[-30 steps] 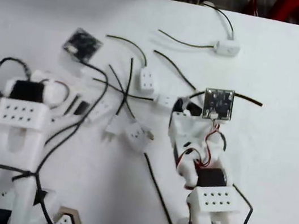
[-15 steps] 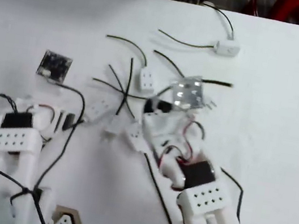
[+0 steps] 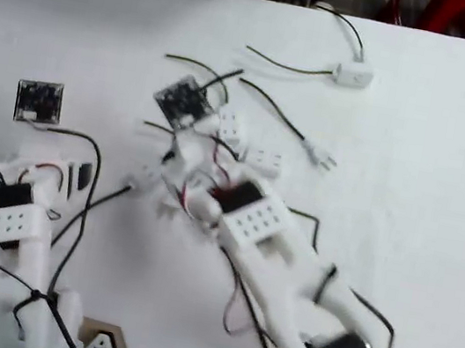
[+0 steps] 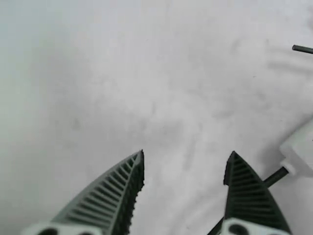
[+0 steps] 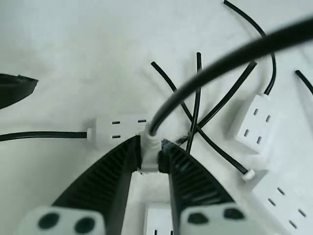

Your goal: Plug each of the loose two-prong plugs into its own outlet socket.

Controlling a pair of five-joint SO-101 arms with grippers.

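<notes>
My right gripper is shut on a white two-prong plug whose black cable arcs up and away. The plug hangs just at the edge of a white outlet socket lying flat with its slots up. In the high view the right arm stretches over the cluster of sockets, its gripper at the cluster's left side. Another loose plug lies on the table to the right with its prongs showing. My left gripper is open over bare table, near the corner of a white socket.
More white sockets lie around, and one far back. Black cables cross among them. The left arm stands at the near left.
The right arm has swung left over the sockets, carrying its plug. The left arm has drawn back to the left, away from the cluster.
</notes>
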